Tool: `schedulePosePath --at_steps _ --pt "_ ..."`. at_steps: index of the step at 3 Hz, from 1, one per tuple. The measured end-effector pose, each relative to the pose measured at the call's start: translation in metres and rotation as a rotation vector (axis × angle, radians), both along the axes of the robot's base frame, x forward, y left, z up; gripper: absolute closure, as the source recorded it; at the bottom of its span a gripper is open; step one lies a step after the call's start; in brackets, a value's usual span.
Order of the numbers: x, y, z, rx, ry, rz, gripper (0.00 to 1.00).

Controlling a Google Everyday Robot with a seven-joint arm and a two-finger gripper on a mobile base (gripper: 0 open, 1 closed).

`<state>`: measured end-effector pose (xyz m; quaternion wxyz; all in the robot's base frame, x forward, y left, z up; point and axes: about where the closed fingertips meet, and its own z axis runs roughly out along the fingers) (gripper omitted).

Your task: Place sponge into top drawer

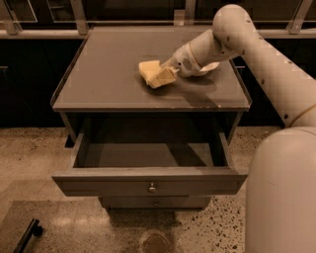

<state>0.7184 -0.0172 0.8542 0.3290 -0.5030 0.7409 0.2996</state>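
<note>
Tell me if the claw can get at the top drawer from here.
Probably yes. The claw holds the sponge just above the tabletop, and the top drawer stands pulled out just below, with nothing over its opening.

This is an indoor working space, more like an office building or test lab than a home. A plain grey counter (108, 94) stands alone on a speckled stone floor (39, 148), with metal rail posts (79, 15) along its back edge. Its top drawer (113, 180) (one small round knob (152, 187)) stands open below the front edge. A robot's pale arm (276, 64) reaches in, its hand (165, 75) near the counter's middle, by a white bowl (210, 67) toward the right edge.
</note>
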Motion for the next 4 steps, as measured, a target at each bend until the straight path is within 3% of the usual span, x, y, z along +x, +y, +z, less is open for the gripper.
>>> schedulePosePath --at_steps 1,2,3,4 --pt "-0.053 -0.016 0.017 -0.014 0.012 0.015 1.0" --pt "-0.088 -0.019 0.025 -0.051 0.036 0.061 1.0" --pt "-0.096 -0.017 0.021 -0.048 0.034 0.062 1.0" --pt "-0.125 -0.016 0.032 -0.024 -0.017 0.025 1.0"
